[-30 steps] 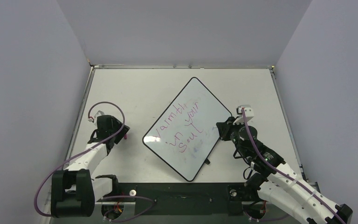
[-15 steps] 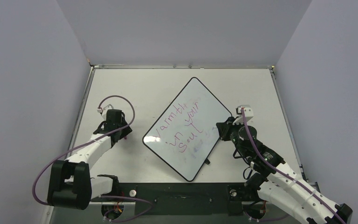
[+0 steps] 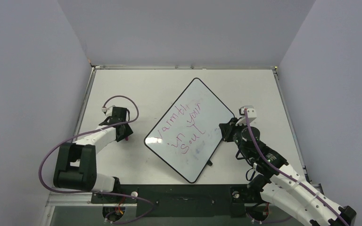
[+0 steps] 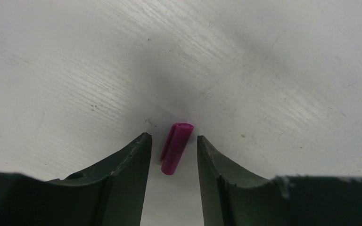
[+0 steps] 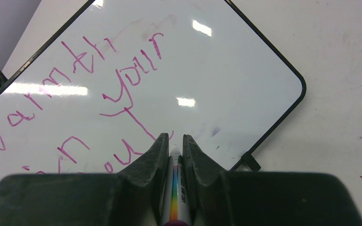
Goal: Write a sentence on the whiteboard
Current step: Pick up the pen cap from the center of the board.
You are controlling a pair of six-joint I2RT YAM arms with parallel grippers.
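- table (image 3: 136, 89): off-white top; both arms bolted at its near edge.
- whiteboard (image 3: 207, 101): we see it flat mid-table btwn the two arms, turned diamond-wise, one corner far, one near.
- sentence (image 3: 185, 127): three pink lines, approx "Warmth / in your / soul", slanting over the board's left & middle.
- right gripper (image 5: 174, 141): at the board's right edge, jaws pinched narrow on a marker (image 5: 175, 197). Tip points at the board by the end of the last line; it's held clear, not touching.
- left gripper (image 4: 172, 139): left of the board over bare table, jaws partly apart, straddling a cap (image 4: 176, 148) w/ a gap each side.
- cap: small, magenta, lying on the table, no finger touching it.
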